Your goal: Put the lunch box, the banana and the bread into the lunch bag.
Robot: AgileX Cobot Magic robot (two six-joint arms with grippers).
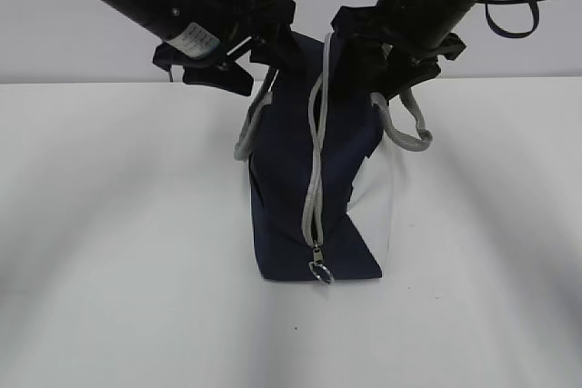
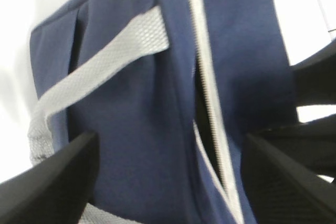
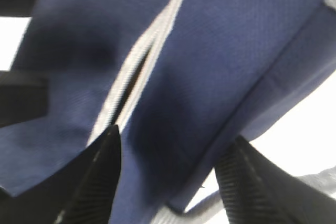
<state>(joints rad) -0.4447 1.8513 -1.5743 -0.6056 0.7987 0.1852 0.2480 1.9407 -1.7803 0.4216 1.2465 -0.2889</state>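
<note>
bag [image 1: 291,197]: navy fabric | pose: upright on worktop [image 1: 109,252] | zipper [image 1: 316,179]: grey, partly open near top, ring pull low | handles [image 1: 405,129]: grey, hanging at sides

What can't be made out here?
- Bag contents: its fabric hides the inside in every view, so lunch box, banana and bread are unseen.
- Left tool and right tool tips: exterior view, lost against the dark bag top.

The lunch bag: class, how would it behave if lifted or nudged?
The lunch bag is probably floppy: its fabric creases and its strap handles droop. It stands tall on a narrow base, so a sideways nudge may well tip it.
</note>
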